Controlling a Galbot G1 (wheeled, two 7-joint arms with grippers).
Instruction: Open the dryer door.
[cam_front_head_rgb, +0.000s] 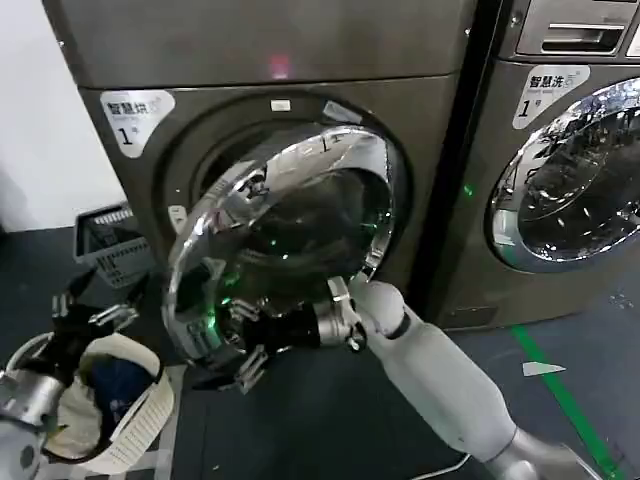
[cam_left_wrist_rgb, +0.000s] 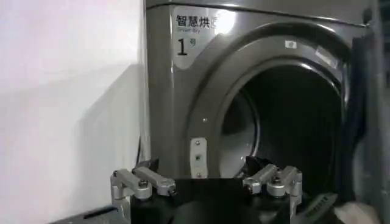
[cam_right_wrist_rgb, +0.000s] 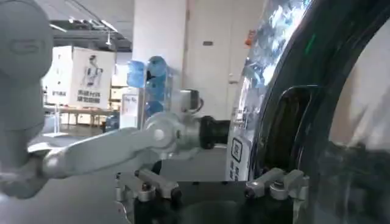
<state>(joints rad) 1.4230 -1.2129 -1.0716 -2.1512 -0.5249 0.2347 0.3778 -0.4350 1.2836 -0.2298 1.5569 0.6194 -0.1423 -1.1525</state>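
Nearest my head camera, the right arm's white forearm (cam_front_head_rgb: 440, 370) ran from the lower right corner of the floor up toward the dryer, and its right hand (cam_front_head_rgb: 232, 345) sat at the lower left edge of the dryer door (cam_front_head_rgb: 285, 225). From that view I could see its metal fingers (cam_front_head_rgb: 248, 368) splayed around the chrome rim at the bottom, but I could not tell whether they gripped the rim or merely lay against it. On the right wrist camera the two fingertips stood apart, with the door's chrome edge and dark glass just beside one of them. The dryer door itself hung swung partly out from the dryer (cam_front_head_rgb: 270, 110), tilted toward me, its shiny rim and tinted centre covering most of the round opening (cam_left_wrist_rgb: 286, 122); the left wrist camera looked straight into that dark drum past the grey front panel with its "1" label (cam_left_wrist_rgb: 186, 42). My left hand (cam_front_head_rgb: 85, 315) waited low at the left side of the floor, above a laundry basket (cam_front_head_rgb: 135, 420) holding cloth, its fingers spread open with nothing between them. A grey crate (cam_front_head_rgb: 105, 240) stood by the dryer's left corner, and the neighbouring machine (cam_front_head_rgb: 570, 170) to the right kept its own chrome door flush.
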